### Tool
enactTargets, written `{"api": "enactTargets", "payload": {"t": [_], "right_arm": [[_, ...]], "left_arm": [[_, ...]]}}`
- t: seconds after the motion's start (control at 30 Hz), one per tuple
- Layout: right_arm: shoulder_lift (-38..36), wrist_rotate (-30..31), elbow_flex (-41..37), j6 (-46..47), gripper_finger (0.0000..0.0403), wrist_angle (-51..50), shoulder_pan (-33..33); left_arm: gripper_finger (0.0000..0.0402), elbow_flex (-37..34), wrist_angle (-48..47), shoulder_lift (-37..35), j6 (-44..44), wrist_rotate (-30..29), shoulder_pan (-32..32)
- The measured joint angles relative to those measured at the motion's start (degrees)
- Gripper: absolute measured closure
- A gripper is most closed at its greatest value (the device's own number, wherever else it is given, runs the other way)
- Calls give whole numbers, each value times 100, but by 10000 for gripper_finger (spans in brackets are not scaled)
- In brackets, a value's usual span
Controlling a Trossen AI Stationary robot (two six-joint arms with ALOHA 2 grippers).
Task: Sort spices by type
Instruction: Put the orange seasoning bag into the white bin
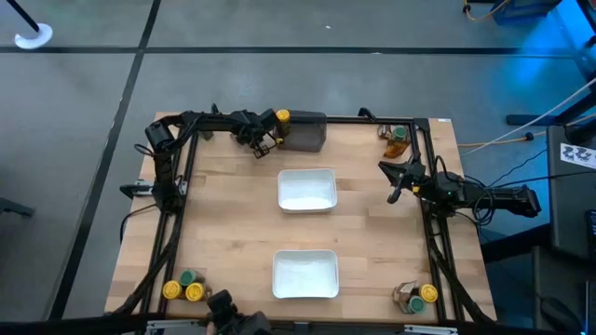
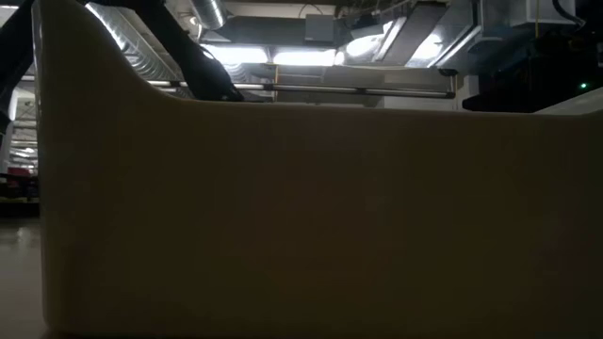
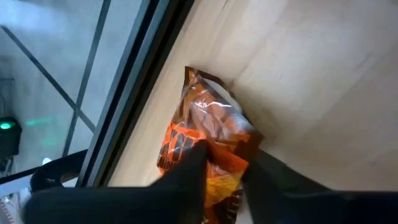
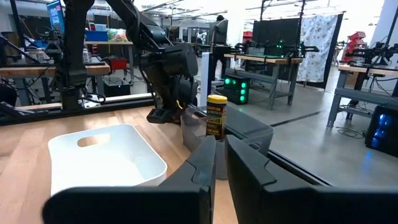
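From above we saw the left gripper [image 1: 264, 141] at the table's [image 1: 223, 223] far edge, just left of the dark grey block [image 1: 304, 133]; its own wrist camera showed its fingers [image 3: 186, 180] pinched on an orange-brown sachet [image 3: 208, 146] close beside the table's dark frame rail [image 3: 134, 81], a hold the overhead view could not resolve. A yellow-lidded jar [image 1: 282, 116] stood on the block's left end, close to that gripper. At the near left corner sat 2 yellow-lidded jars [image 1: 182, 291] and 1 green-lidded jar [image 1: 187, 277], tight against the edge. Down the middle lay 2 white trays, the far one [image 1: 307, 189] and the near one [image 1: 304, 274], with bare wood around both. The right gripper [image 1: 399, 181] hung over the right side of the table, near the frame, well apart from the far tray; its fingers [image 4: 208, 162] stood nearly together with a thin gap, holding nothing. Its wrist camera looked across the far tray [image 4: 106, 158] to the jar [image 4: 216, 116] on the block and the left gripper [image 4: 163, 114] beyond. A green-lidded jar [image 1: 398, 133] with a sachet [image 1: 397, 147] sat in the far right corner; another yellow-lidded jar [image 1: 427, 293] and sachet [image 1: 408, 299] in the near right. The low camera showed a pale tray wall [image 2: 301, 217] filling most of its view, with the ceiling above.
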Motion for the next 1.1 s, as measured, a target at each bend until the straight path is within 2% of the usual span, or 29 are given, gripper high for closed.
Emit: {"api": "enactTargets", "payload": {"t": [0.1,0.43,0.53,0.87,1.1], "right_arm": [[-2,0,0,2,366,2,0],[0,0,0,-27,366,7,0],[-1,0,0,-27,366,7,0],[0,0,0,-31,366,9,0],[0,0,0,-32,366,35,0]], "left_arm": [[390,0,2,0,24,-2,-9],[397,0,-160,-141,-27,-8,-275],[398,0,-410,-329,-149,-277,-437],[400,2,-944,-1461,-611,-354,-1158],[400,7,-652,-2224,-703,47,-2002]]}}
